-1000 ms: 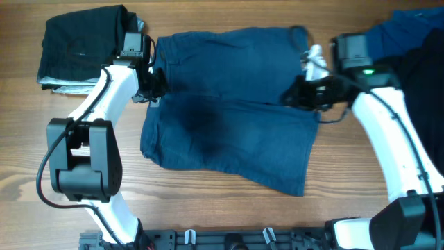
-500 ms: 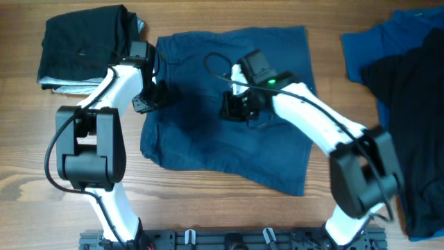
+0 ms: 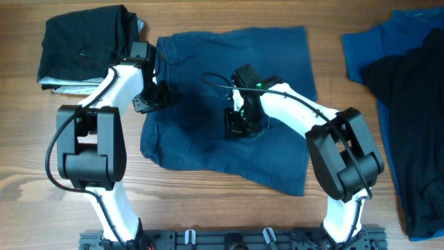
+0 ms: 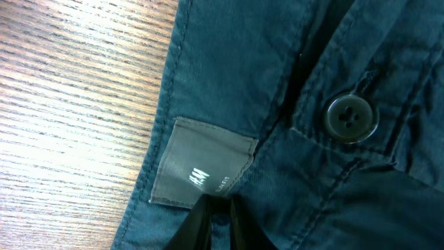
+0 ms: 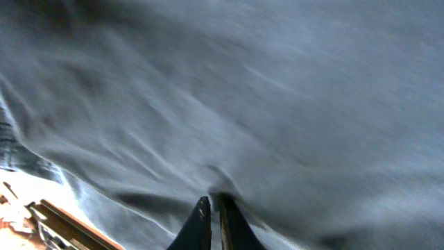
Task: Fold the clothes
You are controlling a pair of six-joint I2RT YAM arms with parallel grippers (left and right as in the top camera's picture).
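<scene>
Navy shorts (image 3: 201,142) lie spread on the tabletop (image 3: 208,208). The left end effector (image 4: 215,212) presses on them at the grey label (image 4: 201,163), fingers all but closed; the right end effector (image 5: 210,208) sweeps shut over the cloth mid-shorts

Pale wood-grain table (image 3: 208,215) under even light; black slotted rail (image 3: 229,239) along edge at 6 o'clock.

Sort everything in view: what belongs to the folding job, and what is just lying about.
Job: navy shorts, folded black stack, blue garment, black garment.
Lying about: only the wooden table and the black rail at its near edge.
</scene>
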